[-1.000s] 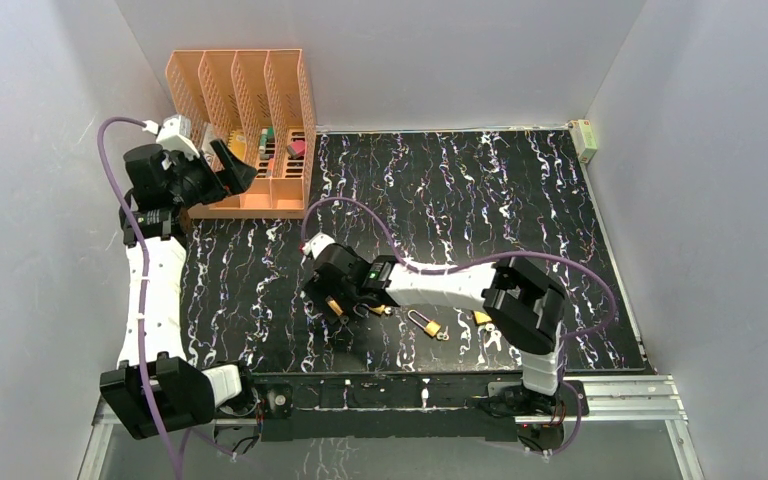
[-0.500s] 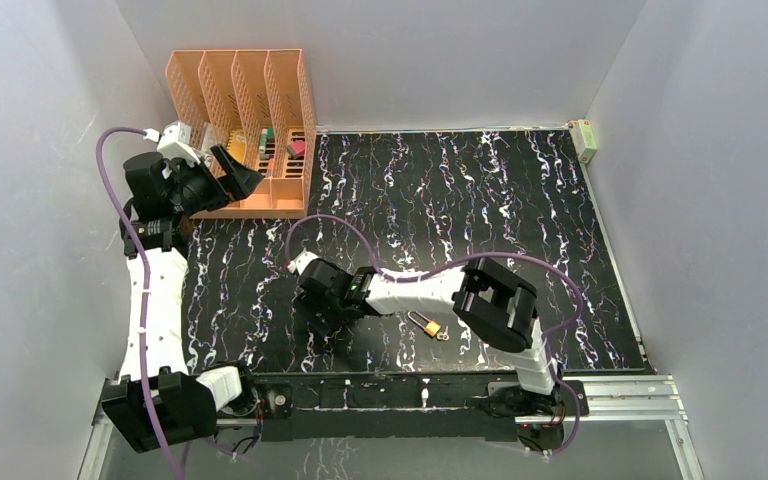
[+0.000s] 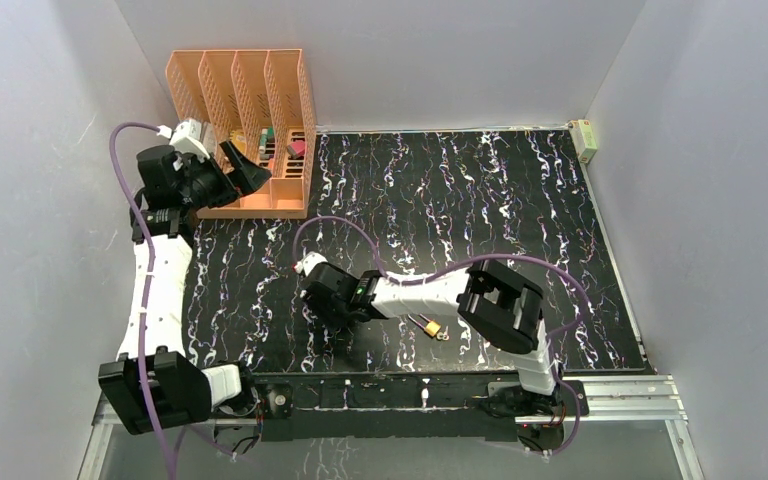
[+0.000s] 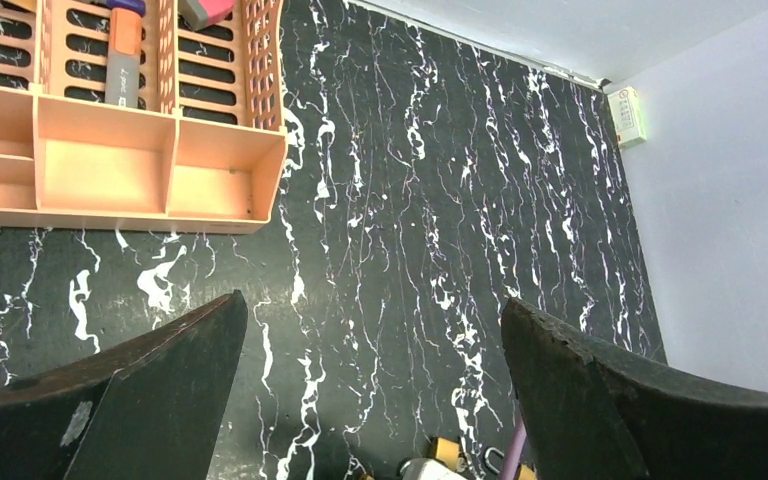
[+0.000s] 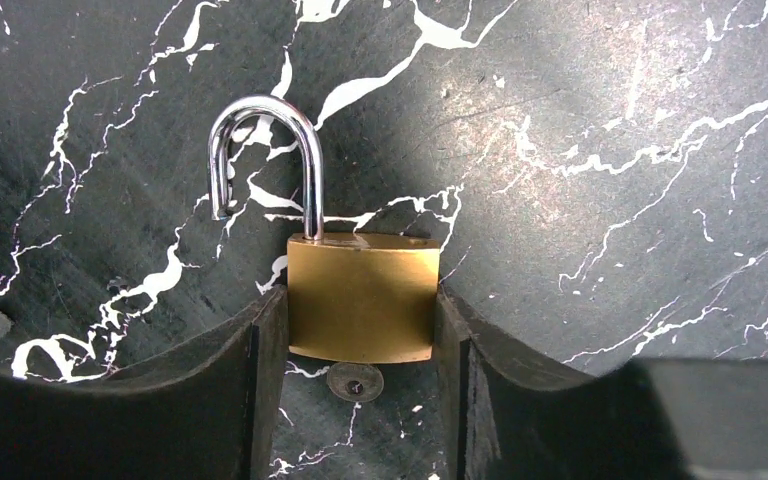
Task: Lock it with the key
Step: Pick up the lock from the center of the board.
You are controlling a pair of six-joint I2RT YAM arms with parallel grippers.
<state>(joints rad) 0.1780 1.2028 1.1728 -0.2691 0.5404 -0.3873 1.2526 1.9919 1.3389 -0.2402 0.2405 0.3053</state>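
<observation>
A brass padlock (image 5: 360,285) lies flat on the black marbled table, its silver shackle (image 5: 263,150) swung open. A small round key head (image 5: 355,381) shows at the bottom edge of the lock's body. My right gripper (image 5: 360,305) is shut on the padlock, one finger on each side of the brass body. In the top view the right gripper (image 3: 312,298) is low over the table's near middle and hides the lock. My left gripper (image 3: 243,168) is open and empty, held high by the orange organizer; its fingers (image 4: 140,380) stand wide apart.
An orange slotted organizer (image 3: 250,130) with pens and erasers stands at the back left. A small brass piece with a silver ring (image 3: 430,327) lies beside the right forearm. A purple cable loops over the table. A small white box (image 3: 585,138) sits at the back right corner.
</observation>
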